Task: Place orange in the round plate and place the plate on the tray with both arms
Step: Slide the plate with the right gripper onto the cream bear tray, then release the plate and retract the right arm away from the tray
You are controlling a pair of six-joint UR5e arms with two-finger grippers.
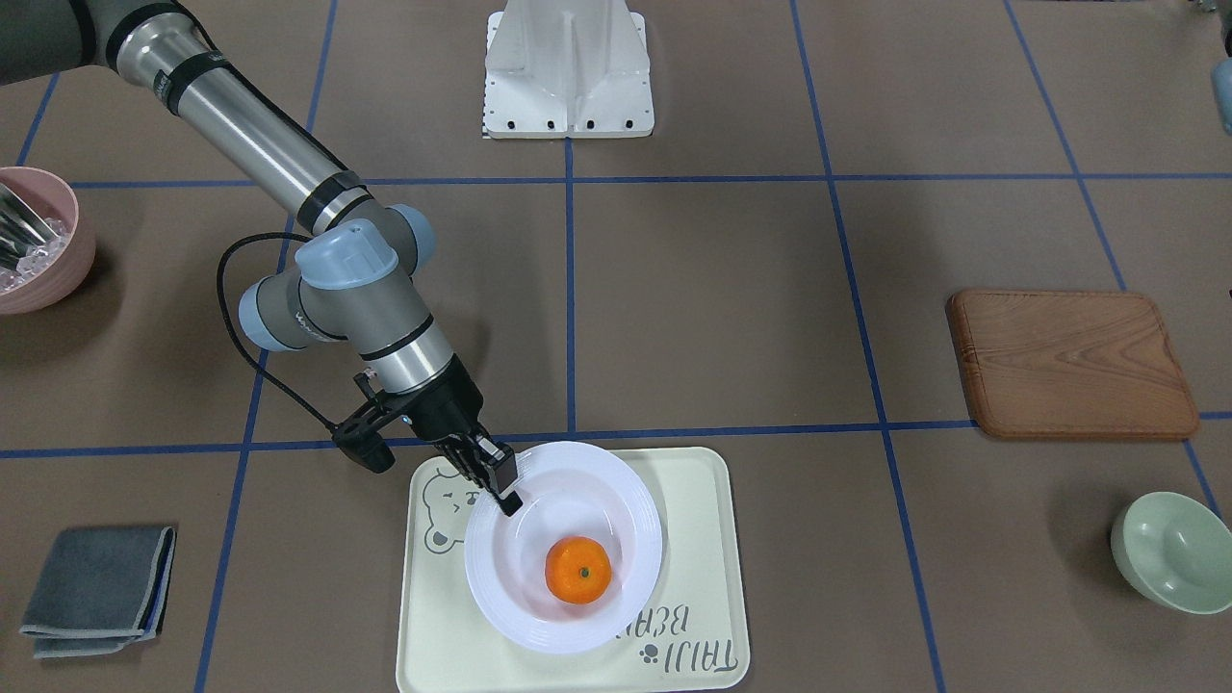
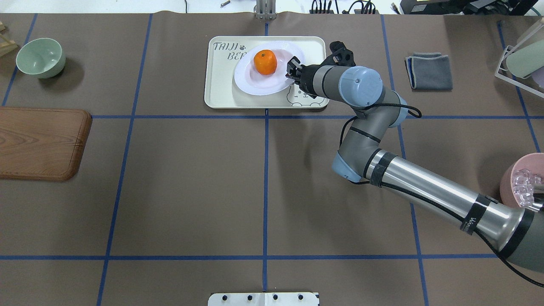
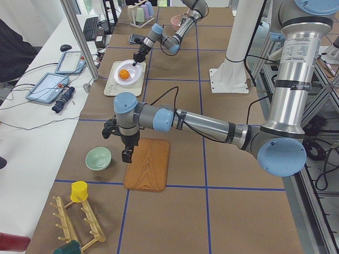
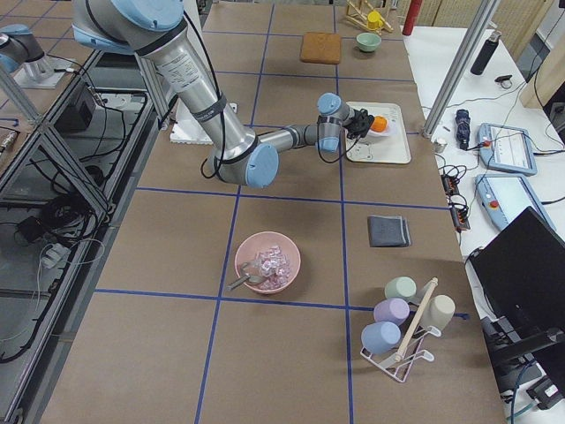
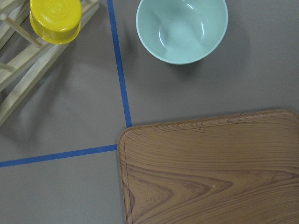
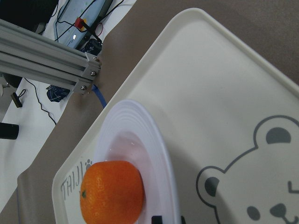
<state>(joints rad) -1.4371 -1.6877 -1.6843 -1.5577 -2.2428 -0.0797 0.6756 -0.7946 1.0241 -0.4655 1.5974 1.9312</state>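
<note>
Since the white round plate [image 1: 630,510] holding the small orange mandarin [image 1: 577,570] rests on the cream rectangular tray [image 1: 707,539], the right gripper [image 1: 507,496], pinching its rim, probably need only release.

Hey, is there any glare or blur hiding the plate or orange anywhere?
Front-facing view: the orange is sharp and the round plate bright, rim ribs visible. Overhead view: its ribs wash out, flat white on the tray. Right wrist view: the plate's near rim looks soft.
</note>
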